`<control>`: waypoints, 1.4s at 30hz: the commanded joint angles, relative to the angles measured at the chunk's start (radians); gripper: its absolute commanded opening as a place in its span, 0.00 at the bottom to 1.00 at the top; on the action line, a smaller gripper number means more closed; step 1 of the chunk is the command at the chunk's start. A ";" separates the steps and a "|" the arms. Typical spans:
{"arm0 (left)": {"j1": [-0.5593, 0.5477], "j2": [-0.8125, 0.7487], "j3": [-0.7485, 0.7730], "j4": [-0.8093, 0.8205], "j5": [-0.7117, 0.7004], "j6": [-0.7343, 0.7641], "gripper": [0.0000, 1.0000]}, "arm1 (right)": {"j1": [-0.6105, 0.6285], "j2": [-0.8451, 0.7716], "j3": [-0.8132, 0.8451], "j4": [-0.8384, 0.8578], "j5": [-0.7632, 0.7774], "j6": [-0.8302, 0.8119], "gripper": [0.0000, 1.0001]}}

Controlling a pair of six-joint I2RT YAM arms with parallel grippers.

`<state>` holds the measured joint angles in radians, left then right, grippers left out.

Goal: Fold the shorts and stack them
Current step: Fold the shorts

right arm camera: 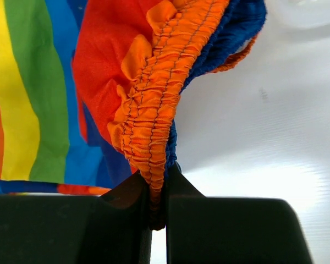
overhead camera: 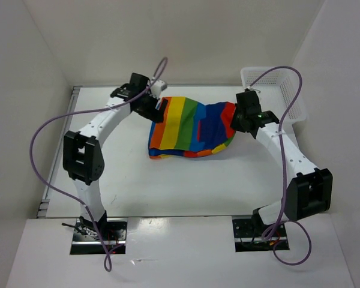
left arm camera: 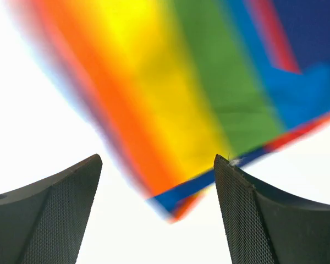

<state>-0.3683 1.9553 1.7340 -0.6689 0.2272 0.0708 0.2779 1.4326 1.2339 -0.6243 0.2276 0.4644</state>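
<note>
The rainbow-striped shorts (overhead camera: 192, 127) lie bunched on the white table between the two arms. My right gripper (right arm camera: 158, 190) is shut on the shorts' orange elastic waistband (right arm camera: 154, 104) at their right end, and shows in the top view (overhead camera: 240, 120). My left gripper (left arm camera: 157, 176) is open and empty, just off the shorts' upper left corner (overhead camera: 153, 107). In the left wrist view the striped cloth (left arm camera: 170, 88) hangs blurred ahead of the fingers (left arm camera: 60, 209), with a corner of it between them but untouched.
A white mesh basket (overhead camera: 276, 90) stands at the back right, right behind the right arm. White walls enclose the table on the left, back and right. Purple cables loop over both arms.
</note>
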 commanded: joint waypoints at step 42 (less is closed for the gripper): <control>0.091 0.215 -0.194 0.207 0.222 -0.060 0.60 | 0.426 0.697 0.753 0.077 -0.387 -0.380 0.00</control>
<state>-0.2905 2.1715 1.6062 -0.4091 0.4011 -0.0139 0.6960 2.1010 1.9644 -0.5930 -0.0536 0.0864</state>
